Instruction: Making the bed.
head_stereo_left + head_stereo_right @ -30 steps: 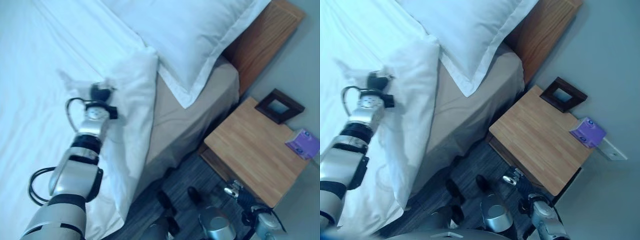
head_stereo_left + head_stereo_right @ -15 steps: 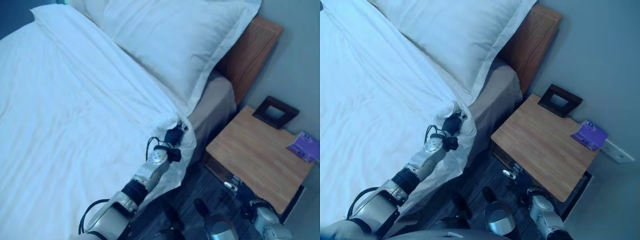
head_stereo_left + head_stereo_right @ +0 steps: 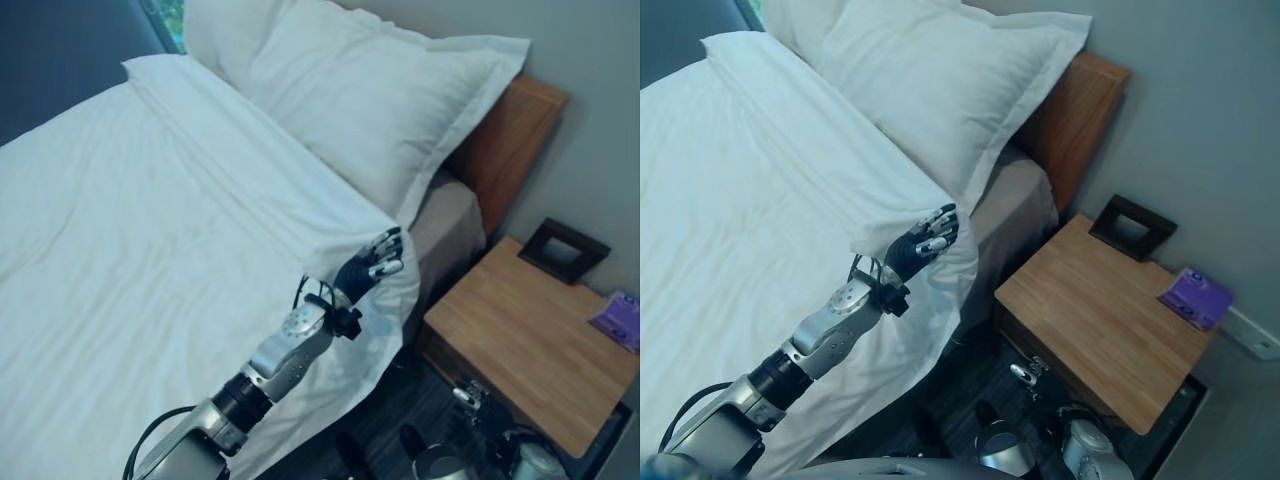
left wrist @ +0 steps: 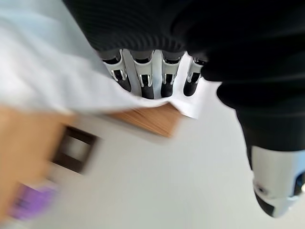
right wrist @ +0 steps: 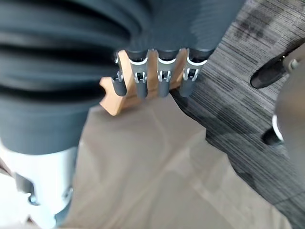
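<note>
Left robot hand (image 3: 368, 268) released, fingers straight, above white duvet (image 3: 150, 230) corner.

Left robot hand (image 3: 372, 266) opened off the sheet (image 3: 330, 215), corner now laid flat

two pillows (image 3: 370, 90), one duvet (image 3: 150, 250), one nightstand (image 3: 520, 345), one picture frame (image 3: 563, 250), one purple packet (image 3: 620, 318)

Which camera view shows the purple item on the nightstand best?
The right eye view: the purple item lies whole near the nightstand's far corner, beside the dark picture frame. The left eye view cuts it off at the picture's edge. The left wrist view gives a purple blur.
</note>
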You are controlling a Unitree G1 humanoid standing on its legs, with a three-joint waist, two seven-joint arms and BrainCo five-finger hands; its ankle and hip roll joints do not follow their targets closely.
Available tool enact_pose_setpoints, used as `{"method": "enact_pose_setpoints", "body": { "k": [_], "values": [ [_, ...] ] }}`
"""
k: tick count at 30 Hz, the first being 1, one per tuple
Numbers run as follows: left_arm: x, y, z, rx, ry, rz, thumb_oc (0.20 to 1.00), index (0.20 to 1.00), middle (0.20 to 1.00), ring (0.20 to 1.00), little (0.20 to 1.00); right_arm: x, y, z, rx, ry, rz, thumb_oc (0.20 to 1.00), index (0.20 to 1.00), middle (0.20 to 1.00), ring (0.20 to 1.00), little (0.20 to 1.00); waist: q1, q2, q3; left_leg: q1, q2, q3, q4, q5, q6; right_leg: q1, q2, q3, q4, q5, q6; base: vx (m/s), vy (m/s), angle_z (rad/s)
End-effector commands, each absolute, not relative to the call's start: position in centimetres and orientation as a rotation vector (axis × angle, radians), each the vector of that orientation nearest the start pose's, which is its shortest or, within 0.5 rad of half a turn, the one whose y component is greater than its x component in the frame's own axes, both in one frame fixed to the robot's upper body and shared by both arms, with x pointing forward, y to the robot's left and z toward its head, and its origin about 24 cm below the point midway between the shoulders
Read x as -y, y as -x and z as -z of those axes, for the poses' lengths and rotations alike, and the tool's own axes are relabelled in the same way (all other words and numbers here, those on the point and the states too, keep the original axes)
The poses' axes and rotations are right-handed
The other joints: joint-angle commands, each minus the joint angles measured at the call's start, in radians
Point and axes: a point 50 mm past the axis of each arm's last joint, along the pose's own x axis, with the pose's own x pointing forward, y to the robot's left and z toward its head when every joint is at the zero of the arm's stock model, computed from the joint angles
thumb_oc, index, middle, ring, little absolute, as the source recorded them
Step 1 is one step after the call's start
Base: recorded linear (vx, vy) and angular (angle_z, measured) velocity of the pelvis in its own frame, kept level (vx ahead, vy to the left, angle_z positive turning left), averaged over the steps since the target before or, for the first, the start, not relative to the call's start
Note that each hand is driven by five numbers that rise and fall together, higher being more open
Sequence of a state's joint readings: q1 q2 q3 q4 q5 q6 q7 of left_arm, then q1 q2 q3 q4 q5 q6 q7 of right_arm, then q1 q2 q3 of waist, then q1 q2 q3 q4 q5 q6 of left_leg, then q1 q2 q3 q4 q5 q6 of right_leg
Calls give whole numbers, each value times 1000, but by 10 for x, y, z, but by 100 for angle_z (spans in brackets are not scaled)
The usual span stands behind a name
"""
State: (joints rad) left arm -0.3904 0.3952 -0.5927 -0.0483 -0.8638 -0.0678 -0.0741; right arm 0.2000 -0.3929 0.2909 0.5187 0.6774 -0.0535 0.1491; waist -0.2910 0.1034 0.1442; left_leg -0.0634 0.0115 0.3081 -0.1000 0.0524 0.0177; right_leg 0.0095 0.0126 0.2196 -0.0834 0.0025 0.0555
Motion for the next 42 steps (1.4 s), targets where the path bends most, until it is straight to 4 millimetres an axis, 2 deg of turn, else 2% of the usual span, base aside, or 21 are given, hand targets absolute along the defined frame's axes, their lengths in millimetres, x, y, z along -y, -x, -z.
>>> {"method": "enact_pose_setpoints", "body": {
  "k": [1,5,7,8,15,18,19,20,23,25,26,27,28,30,31,33,34,35,36,38,42],
  "values": [
    [-54,-275,-147,278,473,833,1000,1000,1000,1000,1000,214,-142,94,-663,-309,-53,1000,1000,1000,1000,1000,11,-4,-53,69,12,-25,13,-9,-72,-61,-19,-52,-4,66,64,2,-15,11],
    [-72,-271,-144,283,527,774,1000,1000,1000,1000,1000,215,-140,96,-658,-337,-21,1000,1000,1000,1000,1000,31,-11,-59,72,11,-38,13,-8,-72,-50,-22,-67,-4,60,62,6,-7,9],
    [-72,-271,-143,283,527,773,1000,1000,1000,1000,1000,215,-140,96,-658,-337,-22,1000,1000,1000,1000,1000,30,-11,-59,72,11,-39,13,-8,-72,-50,-22,-67,-4,60,62,0,-1,4],
    [-87,-269,-138,282,541,713,1000,1000,1000,1000,1000,215,-138,97,-655,-357,-1,1000,1000,1000,1000,1000,42,-14,-63,74,9,-46,13,-7,-71,-44,-21,-76,-4,57,59,11,-6,3],
    [-125,-265,-127,286,596,534,1000,1000,1000,1000,1000,218,-139,96,-637,-366,29,1000,1000,1000,1000,1000,73,-24,-69,77,6,-65,13,-6,-70,-32,-24,-95,-4,50,57,7,-8,12],
    [-141,-261,-120,278,585,459,1000,1000,1000,1000,1000,227,-151,86,-572,-357,50,1000,1000,1000,1000,1000,85,-25,-70,78,7,-69,13,-6,-69,-31,-25,-101,-4,47,57,0,0,0],
    [-146,-259,-117,276,583,440,1000,1000,1000,1000,1000,232,-158,79,-533,-344,59,313,313,313,313,313,89,-26,-71,78,6,-72,13,-6,-67,-29,-25,-104,-4,46,57,17,-1,3],
    [-150,-256,-114,266,584,423,1000,1000,1000,1000,1000,240,-168,68,-471,-329,82,200,200,200,200,200,93,-26,-73,78,6,-73,13,-7,-66,-28,-26,-105,-4,44,57,26,-3,8],
    [-163,-247,-99,222,602,366,1000,1000,1000,1000,1000,271,-211,18,-206,-269,188,200,200,200,200,200,106,-24,-77,84,4,-76,13,-12,-60,-22,-28,-106,-4,40,59,32,12,10],
    [-162,-241,-93,192,630,354,1000,1000,1000,1000,1000,286,-240,-25,-3,-254,257,200,200,200,200,200,121,-21,-79,86,2,-80,13,-16,-54,-21,-31,-108,-4,37,59,6,7,2],
    [-162,-241,-93,193,631,355,1000,1000,1000,1000,1000,286,-240,-26,-2,-253,258,200,200,200,200,200,121,-21,-78,86,2,-80,13,-16,-54,-20,-31,-108,-4,37,59,0,0,0],
    [-161,-238,-87,154,642,343,1000,1000,1000,1000,1000,294,-261,-54,109,-243,291,200,200,200,200,200,139,-22,-78,85,0,-86,13,-17,-50,-18,-32,-111,-4,36,59,0,0,0],
    [-161,-238,-87,155,642,343,1000,1000,1000,1000,1000,294,-261,-55,109,-243,291,200,200,200,200,200,139,-22,-77,86,0,-86,13,-17,-50,-18,-32,-111,-4,36,59,0,0,0],
    [-159,-231,-73,70,620,347,1000,1000,1000,1000,1000,293,-292,-104,260,-200,264,200,200,200,200,200,177,-26,-74,84,-3,-95,13,-16,-47,-14,-34,-118,-4,35,58,-21,-3,11],
    [-158,-229,-71,52,604,360,1000,1000,1000,1000,1000,285,-302,-120,310,-210,234,200,200,200,200,200,190,-27,-73,84,-4,-97,13,-16,-46,-13,-34,-121,-4,34,57,-29,2,7],
    [-157,-226,-69,32,606,369,1000,1000,1000,1000,1000,278,-310,-133,347,-210,207,200,200,200,200,200,197,-27,-69,83,-4,-98,13,-15,-47,-13,-33,-121,-4,35,56,-12,3,5],
    [-156,-222,-64,-3,631,376,1000,1000,1000,1000,1000,254,-326,-156,401,-181,117,200,200,200,200,200,215,-29,-67,80,-4,-100,13,-12,-46,-15,-32,-120,-4,37,55,-18,1,10],
    [-156,-222,-63,-5,628,378,1000,1000,1000,1000,1000,250,-330,-160,411,-186,108,200,200,200,200,200,221,-30,-66,79,-4,-100,13,-12,-46,-14,-32,-121,-4,37,54,0,0,0],
    [-158,-222,-62,-12,630,367,1000,1000,1000,1000,1000,230,-339,-165,413,-210,41,200,200,200,200,200,235,-33,-65,79,-4,-103,13,-10,-45,-13,-32,-123,-4,37,52,-11,-3,-4],
    [-157,-221,-61,-17,638,364,1000,1000,1000,1000,1000,220,-343,-165,405,-218,6,200,200,200,200,200,241,-34,-63,80,-4,-106,13,-9,-45,-12,-31,-125,-4,36,50,-2,-3,2],
    [-157,-222,-58,-25,636,353,1000,1000,1000,1000,1000,182,-355,-153,314,-228,-142,200,200,200,200,200,265,-39,-54,76,-7,-119,13,-4,-45,-10,-33,-137,-4,36,47,-21,-11,16]
  ]
}}
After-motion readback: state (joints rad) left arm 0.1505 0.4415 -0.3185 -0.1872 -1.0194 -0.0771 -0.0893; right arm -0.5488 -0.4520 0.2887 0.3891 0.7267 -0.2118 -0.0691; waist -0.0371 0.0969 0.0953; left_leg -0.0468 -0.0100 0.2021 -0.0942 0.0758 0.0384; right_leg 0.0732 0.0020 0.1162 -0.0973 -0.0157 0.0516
